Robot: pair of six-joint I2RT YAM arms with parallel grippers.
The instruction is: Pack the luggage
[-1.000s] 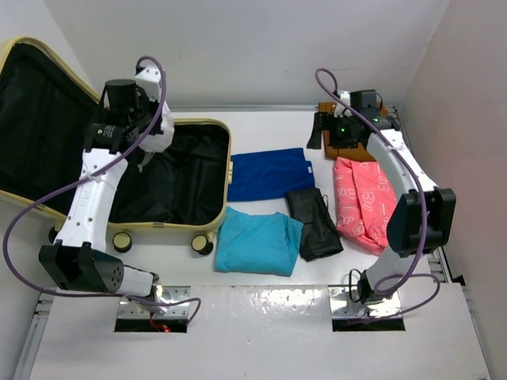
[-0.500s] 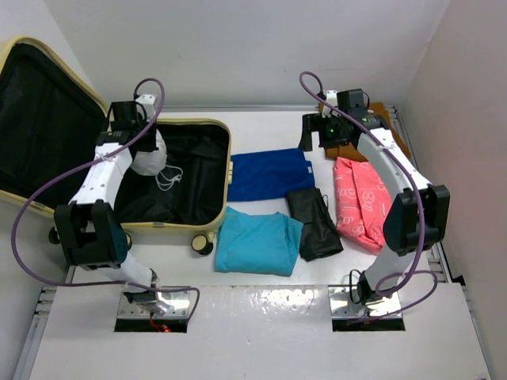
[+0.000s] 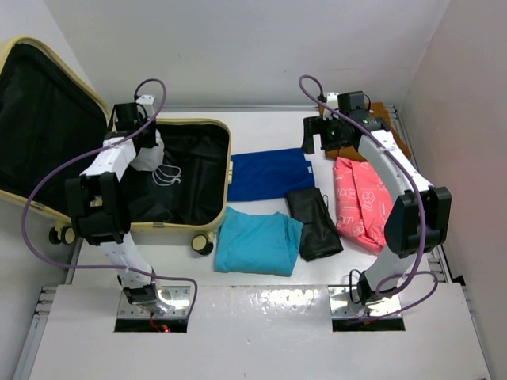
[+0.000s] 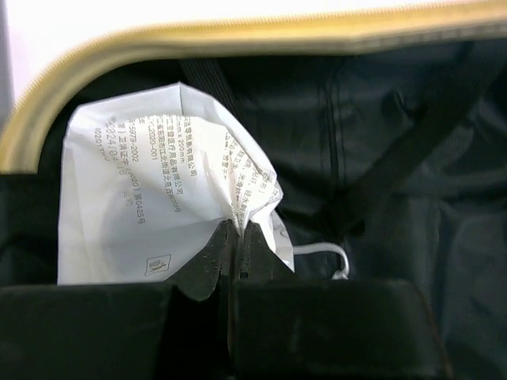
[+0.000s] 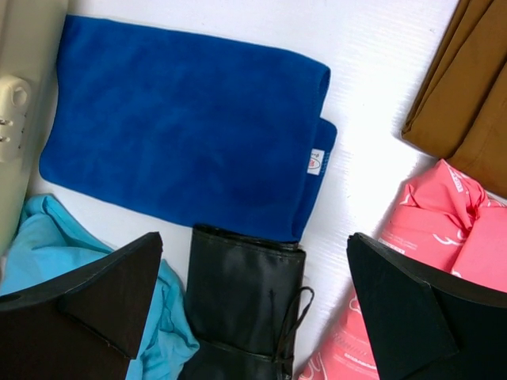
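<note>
From above, my left claw has dropped into the luggage at the counter's left; its wrist view shows it pinching the white packet, unreleased; the right wrist shows my right claw spread wide over the blue towel.

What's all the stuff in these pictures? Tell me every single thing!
suitcase: 1, pale yellow with black lining, open, left side of the table
packet: 1, white with print, inside the suitcase
towel: 1, dark blue, middle, next to the suitcase
shirt: 1, light blue, nearer than the towel
pouch: 1, black, right of the shirt
bag: 1, pink, right side
cloth: 1, brown, far right corner
table: 1, white, under everything
left arm: 1, white and black, jaws shut on the packet
right arm: 1, white and black, jaws open above towel and pouch
</note>
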